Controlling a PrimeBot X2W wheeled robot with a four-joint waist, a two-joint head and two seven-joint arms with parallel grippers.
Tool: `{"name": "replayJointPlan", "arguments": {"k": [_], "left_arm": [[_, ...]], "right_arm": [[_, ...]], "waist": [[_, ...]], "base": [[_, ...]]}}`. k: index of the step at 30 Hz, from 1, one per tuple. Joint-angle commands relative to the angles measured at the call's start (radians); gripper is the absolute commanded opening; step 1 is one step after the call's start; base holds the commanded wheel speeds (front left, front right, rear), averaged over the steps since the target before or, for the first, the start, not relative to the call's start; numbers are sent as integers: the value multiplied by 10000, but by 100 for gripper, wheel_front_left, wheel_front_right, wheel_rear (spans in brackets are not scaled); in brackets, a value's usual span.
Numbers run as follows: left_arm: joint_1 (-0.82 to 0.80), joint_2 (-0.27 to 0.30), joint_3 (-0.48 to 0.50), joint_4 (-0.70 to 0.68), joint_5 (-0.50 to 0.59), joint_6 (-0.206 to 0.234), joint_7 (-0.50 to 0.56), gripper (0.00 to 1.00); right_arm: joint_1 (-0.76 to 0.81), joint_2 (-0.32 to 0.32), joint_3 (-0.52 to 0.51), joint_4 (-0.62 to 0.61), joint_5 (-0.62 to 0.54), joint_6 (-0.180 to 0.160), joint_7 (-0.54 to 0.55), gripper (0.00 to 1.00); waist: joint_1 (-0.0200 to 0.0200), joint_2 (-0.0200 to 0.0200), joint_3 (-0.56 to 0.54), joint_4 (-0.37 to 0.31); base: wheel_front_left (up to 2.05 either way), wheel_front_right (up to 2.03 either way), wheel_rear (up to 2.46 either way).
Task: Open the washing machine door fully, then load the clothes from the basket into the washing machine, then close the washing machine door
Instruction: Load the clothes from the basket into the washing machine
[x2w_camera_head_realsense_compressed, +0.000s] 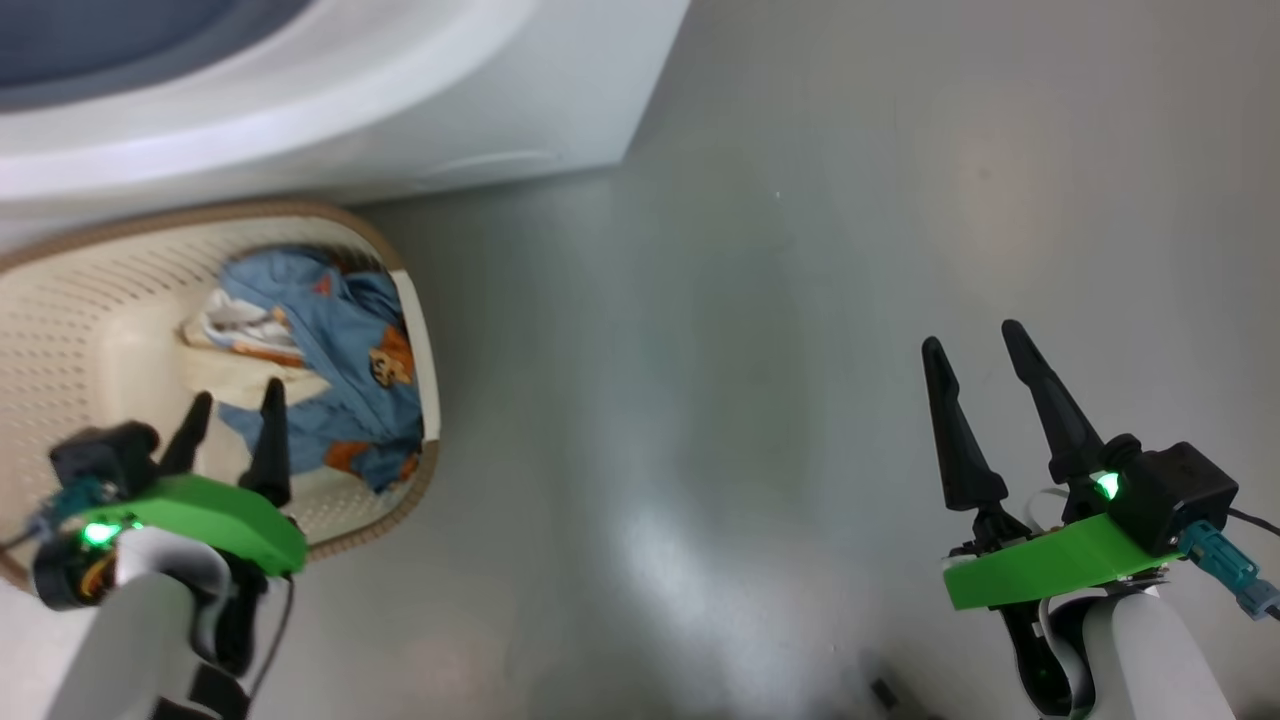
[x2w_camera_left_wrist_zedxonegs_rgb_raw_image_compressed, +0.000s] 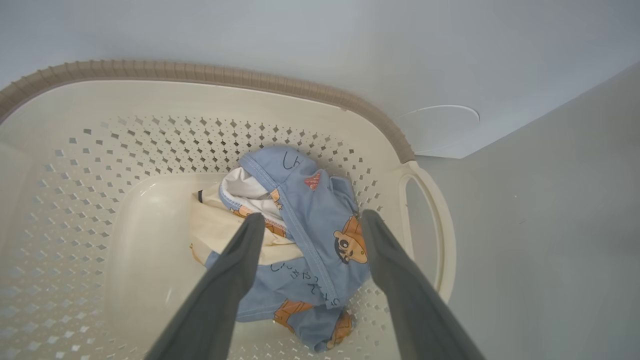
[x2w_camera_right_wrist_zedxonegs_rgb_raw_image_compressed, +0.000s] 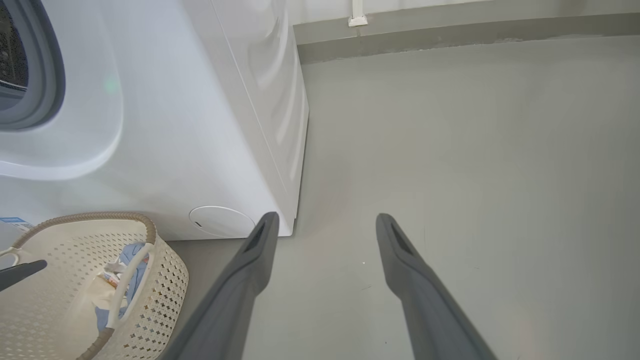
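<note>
One gasket (x2w_camera_right_wrist_zedxonegs_rgb_raw_image_compressed: 50, 75), right wrist view; clothes (x2w_camera_left_wrist_zedxonegs_rgb_raw_image_compressed: 310, 225), left.

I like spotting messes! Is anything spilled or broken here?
Nothing stands out. The clothes lie crumpled inside the basket, which stands upright on the floor beside the washing machine.

Dark hand-drawn Japanese characters cross the clothes (x2w_camera_left_wrist_zedxonegs_rgb_raw_image_compressed: 310, 220), too creased to read for sure. Low on the washing machine (x2w_camera_right_wrist_zedxonegs_rgb_raw_image_compressed: 175, 125) there's a blue label sticker (x2w_camera_right_wrist_zedxonegs_rgb_raw_image_compressed: 10, 220), its print too small to make out.
</note>
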Motion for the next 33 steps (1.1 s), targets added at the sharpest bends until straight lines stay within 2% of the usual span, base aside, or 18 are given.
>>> {"name": "replayJointPlan", "arguments": {"k": [1, 7, 20, 33], "left_arm": [[-67, 488, 124, 92, -224, -18, -50, 100], [-939, 1156, -578, 835, -1169, -19, 209, 100], [-2268, 2106, -1772, 1561, -2759, -20, 1195, 100], [-3411, 2683, -2572, 1512, -3985, -21, 2103, 100]], "right_arm": [[35, -24, 280, -245, 174, 27, -119, 100], [-60, -24, 366, -284, 375, 27, -119, 100], [-360, -24, 674, -244, 833, 27, -119, 100], [-450, -24, 835, -262, 1179, 27, -119, 100]], "waist": [[0, -1, 670, -259], [0, -1, 1232, -379], [0, -1, 2434, -608], [0, -1, 3316, -780]], "base": [[0, 0, 0], [0, 0, 0], [0, 0, 0], [0, 0, 0]]}}
